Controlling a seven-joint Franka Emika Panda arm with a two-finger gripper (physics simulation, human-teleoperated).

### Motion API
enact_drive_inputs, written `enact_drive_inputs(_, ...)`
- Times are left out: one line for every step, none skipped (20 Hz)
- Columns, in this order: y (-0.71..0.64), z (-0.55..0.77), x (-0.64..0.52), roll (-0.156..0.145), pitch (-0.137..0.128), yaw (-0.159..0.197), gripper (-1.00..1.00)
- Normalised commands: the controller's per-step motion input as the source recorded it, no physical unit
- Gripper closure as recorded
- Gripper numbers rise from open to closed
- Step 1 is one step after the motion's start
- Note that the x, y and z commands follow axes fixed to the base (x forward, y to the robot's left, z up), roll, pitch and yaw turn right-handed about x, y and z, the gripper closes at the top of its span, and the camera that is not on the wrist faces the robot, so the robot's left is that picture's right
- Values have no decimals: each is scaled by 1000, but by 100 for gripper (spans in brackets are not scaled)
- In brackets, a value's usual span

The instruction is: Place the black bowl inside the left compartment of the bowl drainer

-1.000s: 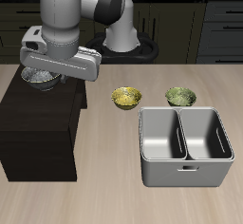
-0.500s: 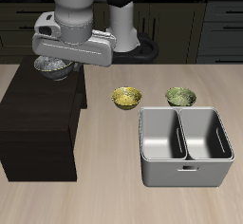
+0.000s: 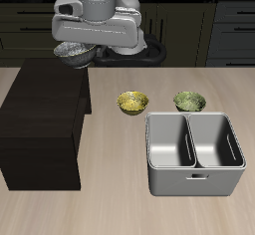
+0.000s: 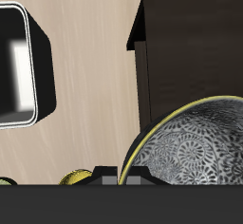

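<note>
The black bowl, dark outside and speckled silvery-grey inside, hangs in the air above the back of a black cabinet. My gripper is shut on the bowl's rim. In the wrist view the bowl fills the near field, with the cabinet top beneath it. The bowl drainer, a grey metal tub with two wells, stands on the table nearer the front edge, well apart from the gripper. Part of the drainer also shows in the wrist view.
A yellow-gold patterned bowl and a green patterned bowl sit on the table just behind the drainer. The yellow bowl's edge also shows in the wrist view. The black cabinet takes up one side of the table.
The arm has carried the black bowl up off the cabinet and sideways toward the side where the bowls and drainer stand. Nothing else moved.
</note>
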Motion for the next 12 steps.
enact_drive_inputs(402, 176, 14, 4, -12, -23, 100)
enact_drive_inputs(154, 122, 69, -27, -36, 17, 100)
enact_drive_inputs(544, 82, 147, -15, 2, 17, 100)
enact_drive_inputs(403, -45, 171, -43, 37, -20, 100)
enact_drive_inputs(0, 0, 0, 0, 0, 0, 100)
enact_drive_inputs(1038, -108, 313, -111, 37, 44, 100)
enact_drive_inputs(594, -11, 157, 2, 17, 44, 100)
enact_drive_inputs(497, 69, 70, -95, -36, -5, 100)
enact_drive_inputs(712, 60, 92, 5, -33, -15, 100)
enact_drive_inputs(633, 68, 114, 65, 5, 59, 100)
enact_drive_inputs(702, 119, 163, 27, -20, 19, 100)
enact_drive_inputs(-272, 6, 65, 0, 0, 0, 100)
